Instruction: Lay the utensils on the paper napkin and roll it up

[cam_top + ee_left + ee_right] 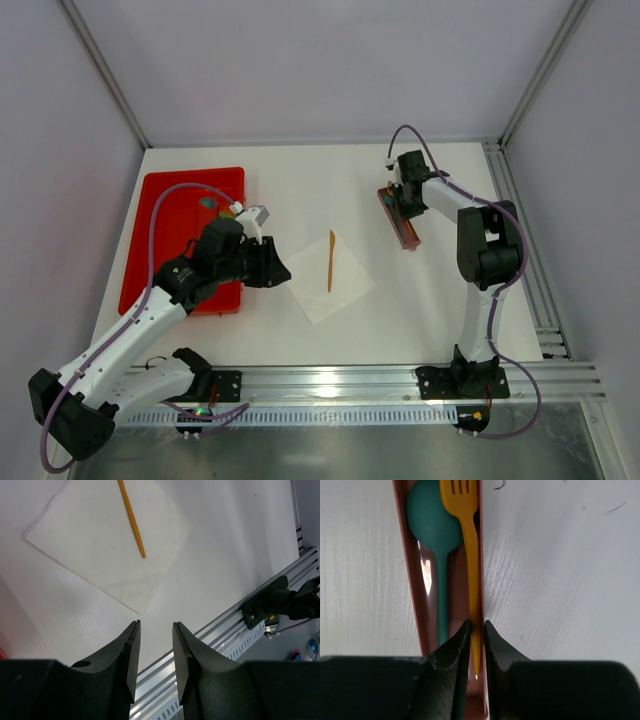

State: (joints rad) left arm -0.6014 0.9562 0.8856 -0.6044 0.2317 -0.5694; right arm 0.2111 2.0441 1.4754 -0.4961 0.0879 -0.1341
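Observation:
The white paper napkin [340,280] lies flat in mid-table, also in the left wrist view [95,535]. One slender orange utensil [331,262] lies across it [132,517]. My left gripper [281,271] is open and empty [156,623], hovering just left of the napkin's near corner. My right gripper [404,213] is over the reddish-brown holder [411,241] at the back right. In the right wrist view its jaws [477,622] are closed narrowly around the handle of an orange fork [465,510] that lies along the holder's right wall. A teal spoon [432,517] lies beside the fork.
A red tray [165,225] stands at the left behind my left arm, with a small green item [208,202] in it. The aluminium rail [400,380] runs along the near table edge, also in the left wrist view [215,630]. Frame posts stand at the back corners.

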